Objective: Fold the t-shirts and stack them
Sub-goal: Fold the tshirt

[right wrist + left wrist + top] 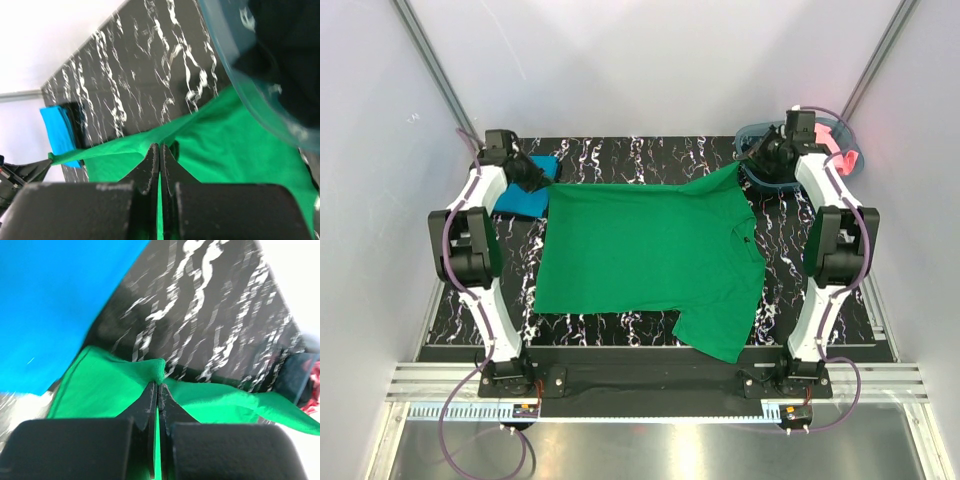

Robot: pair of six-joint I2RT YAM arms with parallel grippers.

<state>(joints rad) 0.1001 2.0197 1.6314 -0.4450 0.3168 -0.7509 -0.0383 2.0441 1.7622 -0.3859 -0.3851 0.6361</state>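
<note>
A bright green t-shirt [640, 260] lies spread across the black marbled table [620, 155], its far edge pulled taut between both grippers. My left gripper [542, 178] is shut on the shirt's far left corner; the left wrist view shows green cloth [100, 390] pinched at the tips [158, 385]. My right gripper [752, 160] is shut on the far right sleeve, with green cloth [235, 145] bunched at its tips [160, 146]. A folded teal blue t-shirt [525, 195] lies at the far left, next to the left gripper, and fills the upper left of the left wrist view [55, 300].
A grey-blue plastic basket [775, 182] stands at the far right corner, just behind the right gripper, with pink cloth [842, 150] over its rim. The right wrist view shows the basket wall [240, 85] and black cloth [290, 60] inside. White walls enclose the table.
</note>
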